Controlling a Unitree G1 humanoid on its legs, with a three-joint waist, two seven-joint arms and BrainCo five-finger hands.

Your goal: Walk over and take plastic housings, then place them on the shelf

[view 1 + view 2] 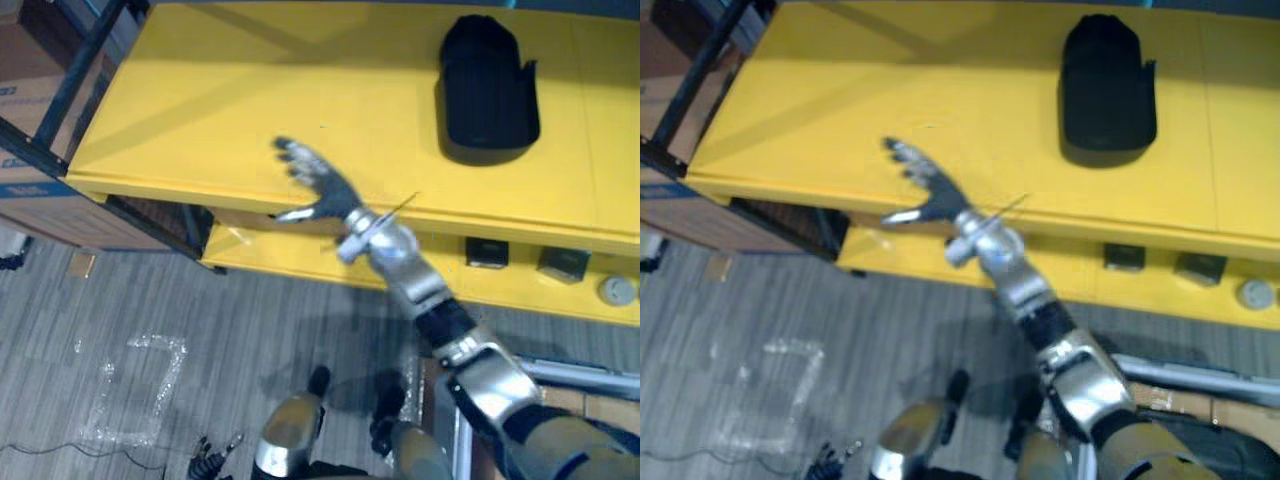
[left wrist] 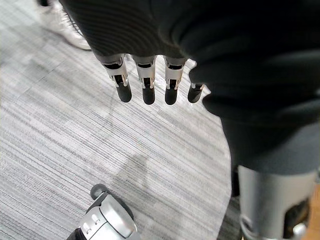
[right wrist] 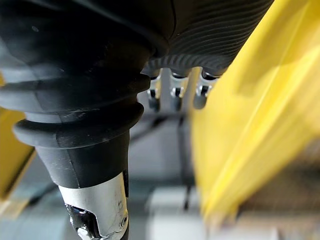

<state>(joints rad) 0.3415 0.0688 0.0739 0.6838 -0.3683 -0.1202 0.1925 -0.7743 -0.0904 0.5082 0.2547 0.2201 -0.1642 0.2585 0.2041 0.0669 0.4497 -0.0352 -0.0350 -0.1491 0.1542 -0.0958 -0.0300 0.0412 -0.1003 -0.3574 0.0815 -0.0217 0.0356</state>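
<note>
A black plastic housing (image 1: pixel 487 88) lies on the top board of the yellow shelf (image 1: pixel 200 110), toward its right side. My right hand (image 1: pixel 318 186) reaches in from the lower right and hovers over the shelf's front edge, well left of the housing. Its fingers are spread straight and hold nothing. In the right wrist view the hand's fingers (image 3: pixel 175 92) point past the yellow shelf edge (image 3: pixel 250 125). My left hand (image 2: pixel 145 82) hangs over the grey floor with relaxed, straight fingers and nothing in it.
The lower yellow board carries two small dark boxes (image 1: pixel 487 252) (image 1: pixel 563 263) and a round grey part (image 1: pixel 617 290). A black rack frame (image 1: pixel 60 100) and cardboard boxes (image 1: pixel 30 190) stand at the left. Pale tape marks (image 1: pixel 140 390) lie on the floor.
</note>
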